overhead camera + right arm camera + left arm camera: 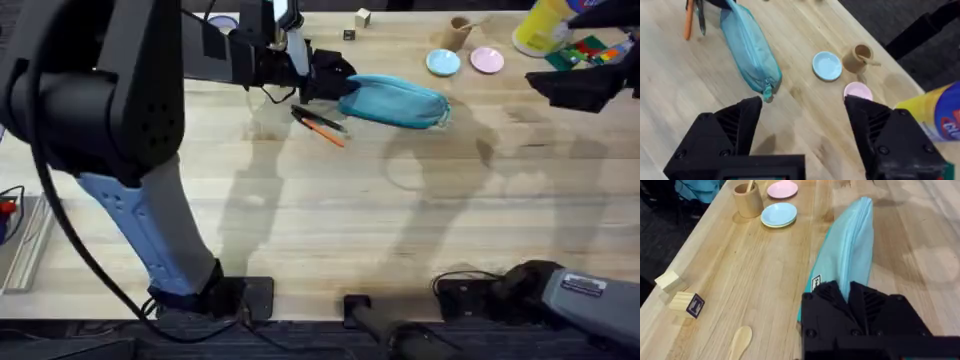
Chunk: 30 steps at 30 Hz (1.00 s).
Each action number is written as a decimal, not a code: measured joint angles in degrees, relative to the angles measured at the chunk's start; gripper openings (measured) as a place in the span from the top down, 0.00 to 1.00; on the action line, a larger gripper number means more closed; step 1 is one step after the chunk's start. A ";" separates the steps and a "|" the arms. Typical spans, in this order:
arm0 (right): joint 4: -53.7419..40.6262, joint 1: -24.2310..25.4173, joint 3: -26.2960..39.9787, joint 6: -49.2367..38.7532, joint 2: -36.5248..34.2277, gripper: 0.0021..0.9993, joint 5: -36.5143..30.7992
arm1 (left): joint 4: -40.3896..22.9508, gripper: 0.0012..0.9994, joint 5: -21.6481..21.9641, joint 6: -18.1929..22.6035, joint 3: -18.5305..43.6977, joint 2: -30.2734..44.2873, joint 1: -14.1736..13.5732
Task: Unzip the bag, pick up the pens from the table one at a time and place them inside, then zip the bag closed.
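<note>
The surface (755,280) is pale wood with visible plank grain, smooth and lightly sheened. Held in the left arm's jaws is the bag (850,255) — soft teal cloth, matt, faintly creased, with a small printed label. The left gripper (856,296) is matt black ribbed plastic; so is the right gripper (802,112). Beyond the right arm's jaws sit a glossy light-blue dish (827,65) and a smooth wooden cup (859,57) — the pens (320,124) look like plastic.
</note>
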<state>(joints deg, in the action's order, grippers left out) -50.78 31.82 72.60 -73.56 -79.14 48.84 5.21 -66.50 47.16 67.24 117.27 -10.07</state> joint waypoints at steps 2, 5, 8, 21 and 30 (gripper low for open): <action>0.02 -0.19 0.00 -2.04 0.01 0.00 -0.02 | 0.00 0.96 0.00 0.00 0.02 0.00 0.00; 0.02 -0.60 0.00 -5.03 -0.01 0.00 -0.02 | 0.00 0.96 0.00 0.00 0.00 0.00 0.00; -0.21 -0.95 0.00 -6.67 -0.01 0.00 -0.04 | 0.00 0.96 0.00 0.00 0.02 0.00 0.00; -2.84 -1.36 0.06 -8.26 -1.63 0.00 -0.22 | 0.00 0.96 0.00 0.00 0.02 0.00 0.00; -3.86 -6.26 0.11 -8.37 -10.90 0.00 -1.35 | 0.00 0.96 -0.02 0.00 0.01 0.00 0.00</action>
<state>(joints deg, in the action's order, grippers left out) -54.65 25.56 72.71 -81.93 -90.05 47.49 5.21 -66.52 47.16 67.25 117.27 -10.07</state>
